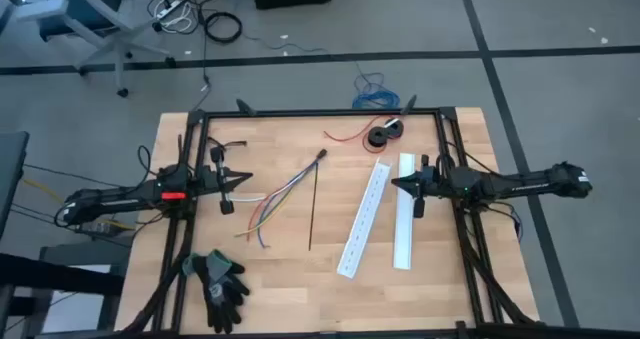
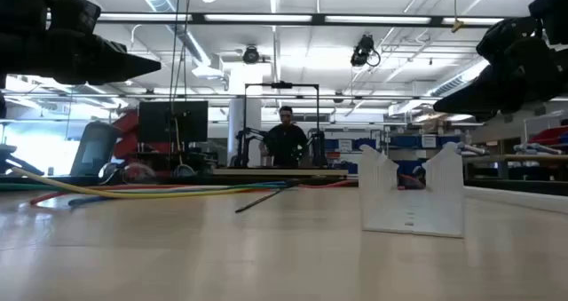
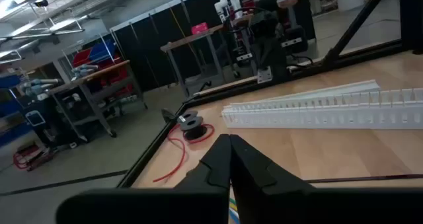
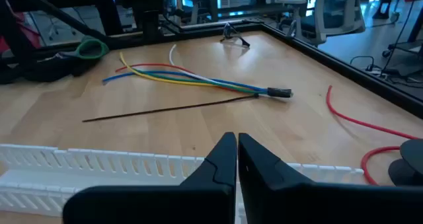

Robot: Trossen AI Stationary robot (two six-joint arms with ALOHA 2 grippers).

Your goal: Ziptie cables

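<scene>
The cables (image 1: pixel 277 199) lie on the table (image 1: pixel 300 279) left of its middle, their joined end toward the far edge. Just to their right a long thin ziptie (image 1: pixel 313 209) lies alongside them. Right of the middle a slotted rail and a smooth white strip lie side by side. A wire with a round spool (image 1: pixel 380 136) lies near the far edge. A pair of gloves (image 1: pixel 220 284) lies at the near left corner. The left gripper (image 1: pixel 250 180) hangs over the left edge, the right gripper (image 1: pixel 394 183) over the smooth strip.
</scene>
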